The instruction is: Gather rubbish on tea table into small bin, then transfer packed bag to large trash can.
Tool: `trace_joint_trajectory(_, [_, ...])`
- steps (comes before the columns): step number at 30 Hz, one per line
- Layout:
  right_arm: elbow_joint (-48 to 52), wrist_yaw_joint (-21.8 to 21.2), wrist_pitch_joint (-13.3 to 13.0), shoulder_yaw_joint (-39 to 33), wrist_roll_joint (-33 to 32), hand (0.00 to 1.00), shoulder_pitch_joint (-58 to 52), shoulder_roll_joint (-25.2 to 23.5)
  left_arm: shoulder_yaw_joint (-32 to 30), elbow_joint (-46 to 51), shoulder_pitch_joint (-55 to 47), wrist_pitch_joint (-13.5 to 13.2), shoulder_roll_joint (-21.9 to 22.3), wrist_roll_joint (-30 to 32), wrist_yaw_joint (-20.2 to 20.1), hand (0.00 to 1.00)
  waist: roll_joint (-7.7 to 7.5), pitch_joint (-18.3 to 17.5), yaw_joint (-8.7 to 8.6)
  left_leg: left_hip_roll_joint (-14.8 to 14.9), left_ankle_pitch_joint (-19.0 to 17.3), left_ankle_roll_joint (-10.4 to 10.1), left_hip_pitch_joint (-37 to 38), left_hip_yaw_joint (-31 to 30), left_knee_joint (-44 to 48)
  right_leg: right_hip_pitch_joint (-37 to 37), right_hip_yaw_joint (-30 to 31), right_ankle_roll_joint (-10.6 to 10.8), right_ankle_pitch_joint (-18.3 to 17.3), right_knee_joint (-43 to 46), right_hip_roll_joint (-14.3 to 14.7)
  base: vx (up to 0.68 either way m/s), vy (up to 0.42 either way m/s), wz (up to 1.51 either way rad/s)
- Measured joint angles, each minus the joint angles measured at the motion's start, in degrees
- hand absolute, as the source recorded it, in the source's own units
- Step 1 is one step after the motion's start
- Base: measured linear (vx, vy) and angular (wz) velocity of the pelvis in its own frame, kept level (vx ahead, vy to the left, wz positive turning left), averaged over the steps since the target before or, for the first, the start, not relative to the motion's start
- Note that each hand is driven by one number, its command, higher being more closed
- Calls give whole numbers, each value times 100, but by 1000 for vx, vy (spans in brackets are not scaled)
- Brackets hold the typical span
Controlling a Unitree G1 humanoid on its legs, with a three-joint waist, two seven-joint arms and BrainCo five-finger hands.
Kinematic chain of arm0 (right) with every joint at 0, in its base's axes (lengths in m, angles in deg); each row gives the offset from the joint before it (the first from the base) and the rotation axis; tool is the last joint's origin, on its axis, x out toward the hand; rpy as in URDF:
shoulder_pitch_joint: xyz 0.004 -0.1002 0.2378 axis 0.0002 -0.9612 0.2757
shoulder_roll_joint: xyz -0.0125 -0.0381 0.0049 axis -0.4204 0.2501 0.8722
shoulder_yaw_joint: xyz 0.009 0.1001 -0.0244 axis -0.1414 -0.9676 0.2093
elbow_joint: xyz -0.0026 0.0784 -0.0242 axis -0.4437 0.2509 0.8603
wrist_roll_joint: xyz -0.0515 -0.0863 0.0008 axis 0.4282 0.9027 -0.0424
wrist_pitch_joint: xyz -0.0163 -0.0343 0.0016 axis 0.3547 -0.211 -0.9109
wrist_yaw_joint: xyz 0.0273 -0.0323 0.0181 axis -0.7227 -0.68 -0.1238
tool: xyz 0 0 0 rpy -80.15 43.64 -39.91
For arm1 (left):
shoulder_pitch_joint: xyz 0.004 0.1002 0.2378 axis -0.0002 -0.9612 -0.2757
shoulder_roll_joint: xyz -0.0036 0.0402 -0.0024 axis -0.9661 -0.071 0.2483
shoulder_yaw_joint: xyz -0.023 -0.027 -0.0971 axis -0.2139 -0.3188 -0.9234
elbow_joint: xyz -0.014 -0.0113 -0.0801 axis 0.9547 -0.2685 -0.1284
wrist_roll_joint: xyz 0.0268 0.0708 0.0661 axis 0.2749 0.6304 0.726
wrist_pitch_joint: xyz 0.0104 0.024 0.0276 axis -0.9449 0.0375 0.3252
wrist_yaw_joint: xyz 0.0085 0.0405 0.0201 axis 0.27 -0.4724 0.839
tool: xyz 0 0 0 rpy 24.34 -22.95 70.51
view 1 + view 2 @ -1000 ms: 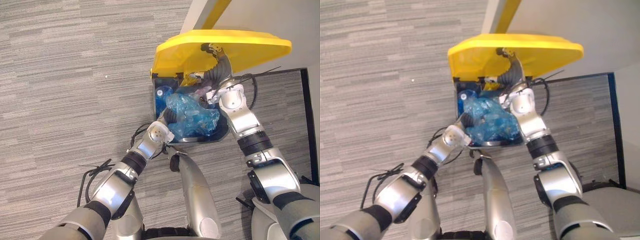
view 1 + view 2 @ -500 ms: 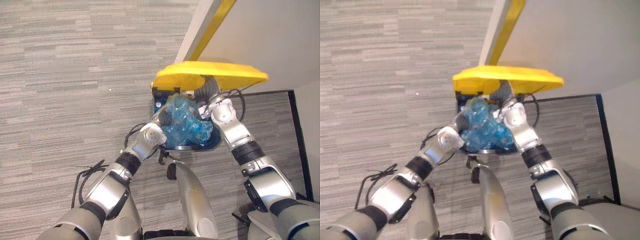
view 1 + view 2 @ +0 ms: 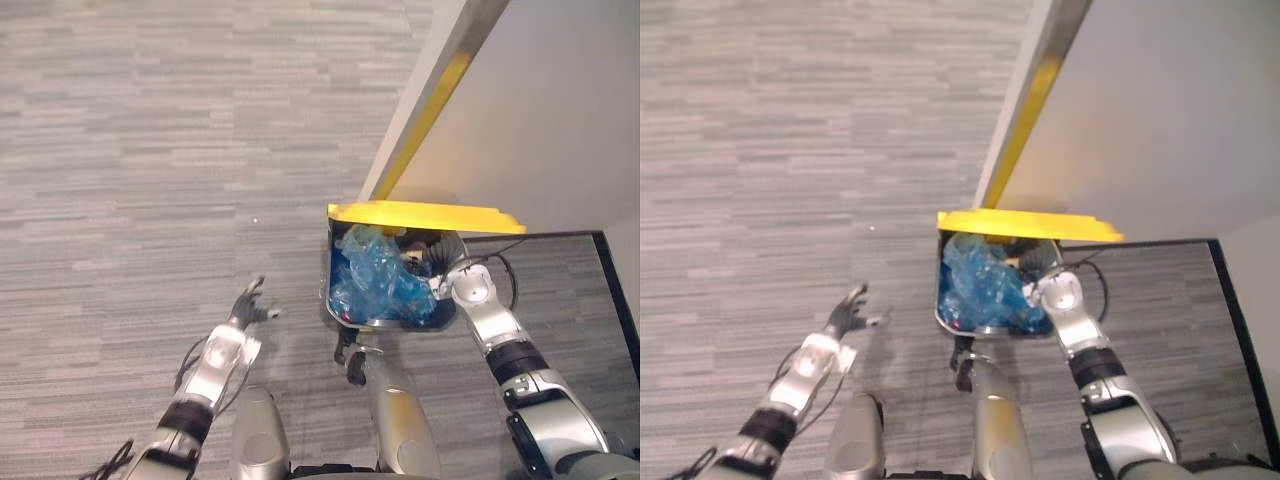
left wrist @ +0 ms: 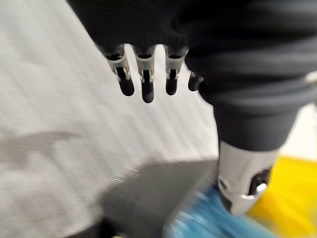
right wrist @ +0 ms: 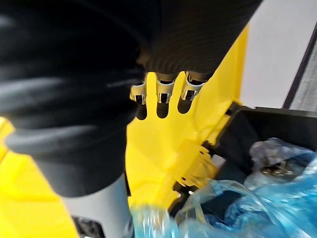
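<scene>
The packed blue rubbish bag lies inside the dark large trash can, under its raised yellow lid. My right hand is at the can's right rim beneath the lid. Its straight fingers rest against the lid's yellow underside, with the blue bag just below. My left hand hovers over the carpet well left of the can, fingers spread and holding nothing.
A pale wall panel with a yellow strip rises behind the can. A dark-edged floor section lies to the right. Grey striped carpet stretches away to the left and far side.
My left hand has let go of the blue bag and pulled back left over the carpet. The bag has sunk into the can and the lid has come lower. The camera has shifted.
</scene>
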Motion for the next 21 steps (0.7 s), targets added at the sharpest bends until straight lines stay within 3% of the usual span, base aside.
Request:
trace_joint_trajectory(2, [1, -17, -5, -161, 10, 0, -292, -232, -302, -522, -177, 33, 133, -71, 12, 0, -12, -1, 30, -155, -9, 51, 79, 56, 62, 50, 115, 9, 68, -10, -94, -150, 77, -11])
trace_joint_trajectory(5, [2, -127, -18, -165, 143, 0, -948, -599, -426, -789, -596, 63, 345, -78, 16, 0, -49, -31, 33, -321, 36, 151, 210, 259, 92, 217, 253, 186, 301, -342, -197, -179, 107, -25])
trace_joint_trajectory(6, [-4, -168, -18, -159, 231, 0, -1214, -678, -477, -805, -654, 74, 426, -80, 17, 0, -55, -38, 44, -271, 118, 249, 203, 287, 14, 270, 207, 328, 231, -487, -200, -258, 79, -24])
trace_joint_trajectory(7, [-66, -217, -23, -157, 237, 0, -1447, -779, -512, -848, -699, 69, 529, -87, 18, 0, -71, -56, 39, -252, 274, 256, 184, 365, -118, 93, 243, 228, 81, -117, -258, -224, 21, -14])
trace_joint_trajectory(8, [-249, -261, -38, -163, 260, 0, -1567, -886, -578, -899, -743, 78, 531, -93, 16, 0, -100, -82, -7, -250, 408, 204, 172, 377, -216, -106, 355, -30, 16, 705, -297, -195, -62, 2])
trace_joint_trajectory(9, [-645, -296, -43, -176, 404, 0, -1781, -1036, -672, -998, -769, 106, 547, -95, 41, 0, -179, -149, -69, -230, 591, 130, 230, 347, -450, -193, 495, -193, -176, 2024, -328, -121, -77, 16])
trace_joint_trajectory(11, [-1088, -321, -23, -317, 578, 0, -2217, -1303, -749, -984, -859, 148, 556, -93, 87, 0, -264, -367, -66, -175, 723, 63, 307, 281, -735, 116, 709, -131, -579, 3128, -378, -30, -152, 21])
trace_joint_trajectory(12, [-1242, -312, -8, -513, 722, 0, -2467, -1475, -843, -900, -944, 155, 558, -97, 127, 0, -362, -503, -59, -209, 708, 5, 191, 292, -698, 466, 886, 240, -991, 2827, -363, 4, -180, 8])
trace_joint_trajectory(13, [-1398, -289, -5, -749, 815, 0, -2618, -1585, -1000, -889, -950, 192, 633, -92, 156, 0, -312, -577, -54, -170, 684, -32, 100, 257, -591, 854, 826, 370, -1611, 2033, -193, 22, -178, -28])
trace_joint_trajectory(14, [-1563, -241, 1, -912, 850, 0, -2584, -1579, -1161, -906, -947, 233, 757, -88, 184, 0, -161, -653, 4, -95, 724, 23, 21, 265, -648, 1037, 777, -200, -1701, 1300, 68, -17, -138, -54])
trace_joint_trajectory(15, [-1622, -188, 18, -1111, 837, 0, -2568, -1564, -1317, -908, -1011, 257, 955, -89, 211, 0, 22, -778, 4, 38, 825, 169, -7, 329, -892, 1011, 686, -193, -1644, 1449, 121, -5, -118, -48])
trace_joint_trajectory(16, [-1661, -85, 18, -1331, 830, 0, -2768, -1747, -1555, -882, -1117, 253, 913, -87, 217, 0, -225, -968, -46, -189, 953, -41, 146, 508, -1071, 1253, 703, 19, -1880, 1610, -260, -11, -73, -30])
trace_joint_trajectory(17, [-1816, -48, 22, -1441, 823, 0, -2807, -1768, -1574, -965, -1102, 257, 928, -88, 239, 0, -249, -1016, -36, -203, 967, -60, 225, 528, -1135, 1390, 796, -174, -2055, 1381, -172, 25, -86, -8])
trace_joint_trajectory(19, [-2111, 13, 87, -1723, 762, 0, -2865, -1729, -1610, -1046, -1123, 249, 1115, -85, 283, 0, -23, -1327, -15, -48, 1083, 27, 236, 569, -1393, 1510, 735, -157, -1747, 769, 34, 57, -25, -19])
trace_joint_trajectory(20, [-2300, 70, 125, -1921, 651, 0, -2831, -1748, -1652, -1201, -1135, 255, 1168, -88, 286, 0, 65, -1545, -30, -63, 1353, 27, 303, 630, -1849, 1573, 774, -169, -1453, 353, 121, 91, 63, -19])
trace_joint_trajectory(21, [-2343, 79, 126, -1970, 648, 0, -2830, -1756, -1653, -1235, -1126, 256, 1173, -90, 285, 0, 77, -1579, -41, -83, 1427, 2, 348, 640, -1976, 1586, 796, -156, -1399, 265, 136, 92, 51, -9])
